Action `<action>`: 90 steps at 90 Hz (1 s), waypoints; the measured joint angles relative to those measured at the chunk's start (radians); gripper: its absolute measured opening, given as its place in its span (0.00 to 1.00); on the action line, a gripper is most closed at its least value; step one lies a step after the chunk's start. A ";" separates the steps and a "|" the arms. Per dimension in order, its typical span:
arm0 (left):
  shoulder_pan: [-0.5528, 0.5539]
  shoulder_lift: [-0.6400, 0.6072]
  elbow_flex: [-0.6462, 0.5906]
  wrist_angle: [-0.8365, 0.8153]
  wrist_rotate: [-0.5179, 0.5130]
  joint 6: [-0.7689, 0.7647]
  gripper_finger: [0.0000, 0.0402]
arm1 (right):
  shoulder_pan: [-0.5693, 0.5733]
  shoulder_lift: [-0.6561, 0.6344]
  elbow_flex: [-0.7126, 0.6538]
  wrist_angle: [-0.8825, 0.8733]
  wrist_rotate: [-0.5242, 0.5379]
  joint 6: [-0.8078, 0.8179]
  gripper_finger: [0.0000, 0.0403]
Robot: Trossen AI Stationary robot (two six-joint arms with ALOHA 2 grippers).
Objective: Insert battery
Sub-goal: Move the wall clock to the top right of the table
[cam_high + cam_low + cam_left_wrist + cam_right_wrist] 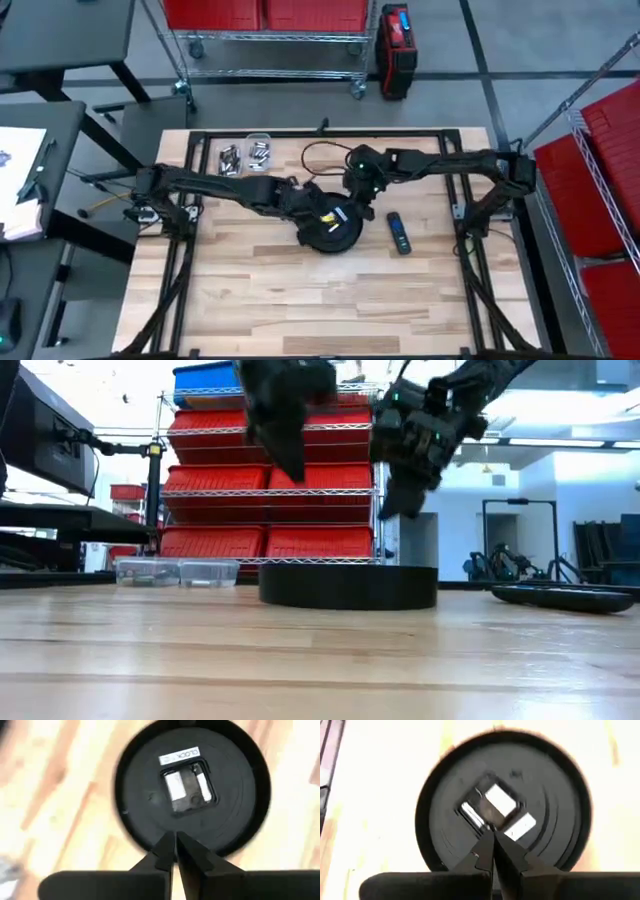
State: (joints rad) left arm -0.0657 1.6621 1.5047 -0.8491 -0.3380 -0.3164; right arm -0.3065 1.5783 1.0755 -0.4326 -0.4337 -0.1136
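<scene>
A round black clock (333,228) lies face down at the table's middle. The square compartment (189,787) in its back is open, with a white block and a slim silvery piece (471,815) inside; I cannot tell whether that piece is the battery. My left gripper (175,842) is shut and hovers above the clock's left part, also seen in the low view (298,472). My right gripper (492,837) is shut as well and hangs over the clock's far right part (395,510). Nothing shows between either pair of fingers.
Two clear bins (245,155) with small metal parts stand at the far left of the table. A dark remote (399,232) lies right of the clock. A thin black cable (325,152) loops near the far edge. Bare wood lies toward the near edge.
</scene>
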 joint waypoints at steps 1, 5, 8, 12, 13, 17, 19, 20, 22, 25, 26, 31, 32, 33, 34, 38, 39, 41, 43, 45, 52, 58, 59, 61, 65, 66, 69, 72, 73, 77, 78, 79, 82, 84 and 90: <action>-0.001 -0.009 0.000 -0.008 -0.003 0.005 0.00 | 0.000 -0.004 0.002 -0.005 -0.001 -0.020 0.00; -0.002 -0.041 0.000 -0.041 -0.015 0.017 0.00 | 0.006 -0.016 0.008 -0.029 -0.012 -0.099 0.01; -0.003 -0.064 0.000 -0.060 -0.032 0.028 0.00 | 0.012 -0.021 0.008 -0.043 -0.016 -0.151 0.02; -0.003 -0.099 -0.001 -0.085 -0.046 0.041 0.00 | 0.024 -0.026 0.008 -0.056 -0.019 -0.199 0.05; -0.003 -0.108 -0.001 -0.089 -0.049 0.043 0.00 | 0.027 -0.027 0.008 -0.059 -0.020 -0.209 0.06; -0.002 -0.148 -0.001 -0.108 -0.055 0.053 0.00 | 0.045 -0.028 0.008 -0.069 -0.025 -0.239 0.10; -0.002 -0.168 -0.001 -0.114 -0.056 0.057 0.00 | 0.055 -0.029 0.009 -0.074 -0.026 -0.253 0.12; -0.002 -0.179 0.000 -0.118 -0.056 0.059 0.00 | 0.060 -0.029 0.009 -0.077 -0.026 -0.259 0.13; -0.003 -0.198 0.000 -0.128 -0.057 0.061 0.00 | 0.072 -0.029 0.009 -0.084 -0.026 -0.273 0.15; -0.008 -0.222 -0.003 -0.140 -0.057 0.062 0.00 | 0.091 -0.029 0.009 -0.100 -0.025 -0.295 0.19; -0.010 -0.230 -0.004 -0.143 -0.057 0.061 0.00 | 0.097 -0.029 0.009 -0.106 -0.024 -0.303 0.20; -0.020 -0.267 -0.011 -0.159 -0.056 0.056 0.00 | 0.136 -0.023 0.010 -0.121 -0.007 -0.351 0.26; -0.023 -0.273 -0.014 -0.161 -0.055 0.054 0.00 | 0.144 -0.022 0.010 -0.123 -0.002 -0.360 0.28; -0.026 -0.279 -0.016 -0.162 -0.055 0.053 0.00 | 0.153 -0.021 0.010 -0.125 0.003 -0.370 0.29; -0.030 -0.286 -0.018 -0.163 -0.054 0.052 0.00 | 0.162 -0.021 0.010 -0.128 0.009 -0.378 0.30; -0.041 -0.312 -0.021 -0.171 -0.055 0.049 0.00 | 0.197 -0.020 0.006 -0.133 0.045 -0.417 0.35; -0.045 -0.318 -0.021 -0.174 -0.055 0.049 0.00 | 0.206 -0.020 0.005 -0.131 0.055 -0.428 0.36; -0.052 -0.329 -0.021 -0.179 -0.055 0.049 0.00 | 0.222 -0.020 0.001 -0.127 0.075 -0.446 0.38; -0.060 -0.339 -0.021 -0.184 -0.055 0.049 0.00 | 0.239 -0.020 -0.003 -0.120 0.092 -0.460 0.40; -0.068 -0.348 -0.021 -0.190 -0.055 0.049 0.00 | 0.253 -0.020 -0.009 -0.110 0.109 -0.467 0.41; -0.097 -0.367 -0.021 -0.205 -0.055 0.049 0.00 | 0.302 -0.019 -0.024 -0.086 0.196 -0.456 0.45; -0.122 -0.373 -0.021 -0.222 -0.055 0.048 0.00 | 0.336 -0.019 -0.038 -0.037 0.279 -0.417 0.45; -0.126 -0.373 -0.021 -0.225 -0.055 0.048 0.00 | 0.341 -0.019 -0.040 -0.028 0.289 -0.411 0.45; -0.133 -0.373 -0.021 -0.229 -0.055 0.049 0.00 | 0.349 -0.019 -0.047 -0.008 0.305 -0.400 0.45; -0.146 -0.373 -0.021 -0.240 -0.055 0.050 0.00 | 0.363 -0.019 -0.061 0.021 0.324 -0.377 0.44; -0.149 -0.373 -0.021 -0.242 -0.055 0.050 0.00 | 0.365 -0.019 -0.065 0.026 0.327 -0.371 0.44; -0.158 -0.373 -0.021 -0.254 -0.054 0.050 0.00 | 0.373 -0.019 -0.074 0.030 0.330 -0.354 0.43; -0.167 -0.372 -0.021 -0.265 -0.055 0.050 0.00 | 0.380 -0.019 -0.082 0.030 0.330 -0.337 0.42; -0.170 -0.371 -0.021 -0.268 -0.054 0.050 0.00 | 0.383 -0.019 -0.085 0.031 0.330 -0.331 0.41; -0.179 -0.368 -0.021 -0.274 -0.055 0.049 0.00 | 0.391 -0.019 -0.094 0.030 0.331 -0.310 0.40; -0.182 -0.367 -0.021 -0.274 -0.055 0.049 0.00 | 0.393 -0.019 -0.097 0.030 0.331 -0.305 0.40; -0.184 -0.367 -0.021 -0.274 -0.055 0.049 0.00 | 0.395 -0.019 -0.099 0.031 0.331 -0.302 0.40; -0.191 -0.366 -0.021 -0.276 -0.054 0.048 0.00 | 0.401 -0.019 -0.106 0.031 0.331 -0.291 0.39; -0.196 -0.366 -0.021 -0.276 -0.054 0.047 0.00 | 0.403 -0.019 -0.110 0.031 0.332 -0.282 0.38; -0.208 -0.366 -0.021 -0.276 -0.054 0.043 0.00 | 0.413 -0.019 -0.128 0.056 0.334 -0.259 0.37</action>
State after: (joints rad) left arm -0.2734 1.2961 1.4841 -1.1248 -0.3923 -0.2737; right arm 0.1064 1.5593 0.9475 -0.3766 -0.1001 -0.3729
